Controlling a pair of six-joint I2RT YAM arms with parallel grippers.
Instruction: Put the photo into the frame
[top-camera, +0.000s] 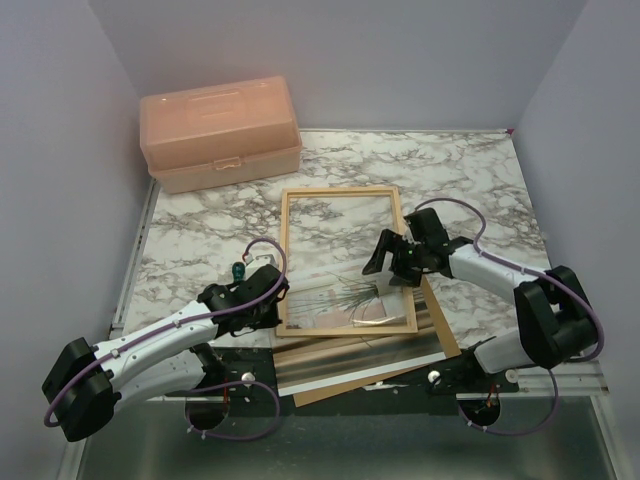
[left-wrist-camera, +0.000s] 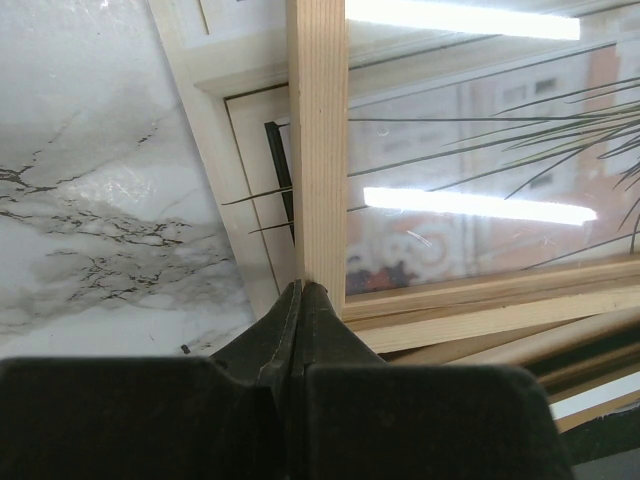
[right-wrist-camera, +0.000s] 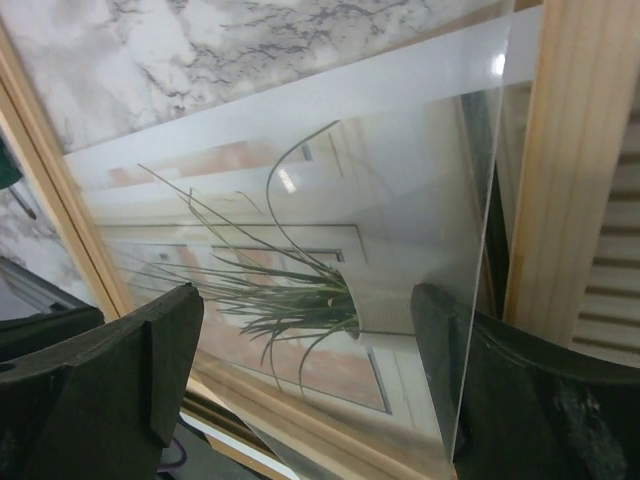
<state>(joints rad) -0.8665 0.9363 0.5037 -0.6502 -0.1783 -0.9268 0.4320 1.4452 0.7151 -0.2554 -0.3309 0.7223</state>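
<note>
The light-wood frame (top-camera: 340, 192) lies flat in the middle of the marble table. The photo (top-camera: 350, 298) of the spiky plant shows inside its near half. In the left wrist view my left gripper (left-wrist-camera: 303, 290) is shut, its tips touching the near end of the frame's left bar (left-wrist-camera: 318, 150); it also shows in the top view (top-camera: 281, 296). My right gripper (top-camera: 393, 262) is open over the frame's right bar. In the right wrist view the photo (right-wrist-camera: 300, 260) lies between its fingers (right-wrist-camera: 130, 370), seen through a clear sheet whose edge (right-wrist-camera: 478, 250) crosses the right finger.
A peach toolbox (top-camera: 220, 130) stands at the back left. A brown backing board (top-camera: 442, 330) and a white-edged sheet (top-camera: 340, 377) stick out under the frame's near end. Grey walls close in both sides, and a metal ledge runs along the near edge.
</note>
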